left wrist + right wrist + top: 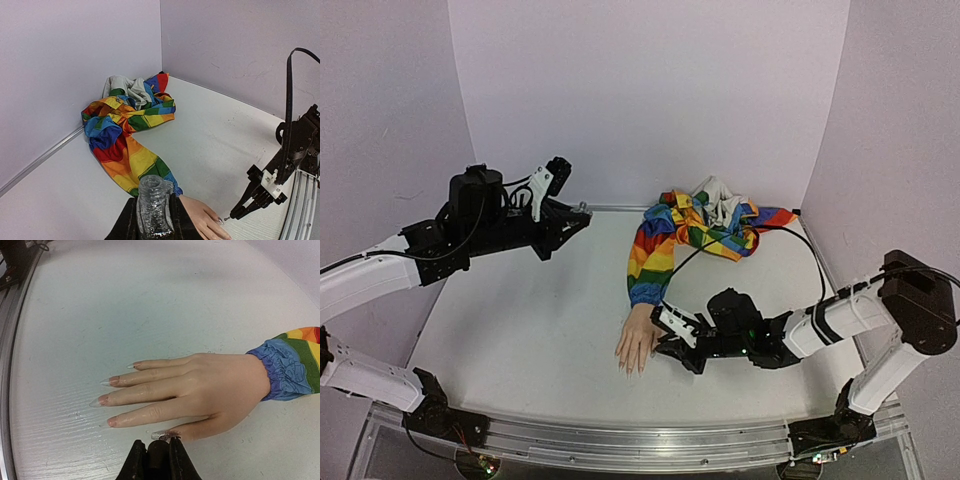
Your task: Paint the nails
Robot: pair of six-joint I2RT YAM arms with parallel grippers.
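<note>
1. Right claw [157,452] is pressed shut on a thin dark brush [228,218], its tip at the thumb's nail.
2. The long pointed nails [112,381] sit on the pale, rainbow-sleeved mannequin hand [200,385], which lies flat on the white worktop [150,300].
3. Left claw [152,227], well apart, pinches a clear open-necked bottle [152,200].

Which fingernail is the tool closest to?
The thumb nail, right at the right tool's tip; the other four nails lie farther off.
</note>
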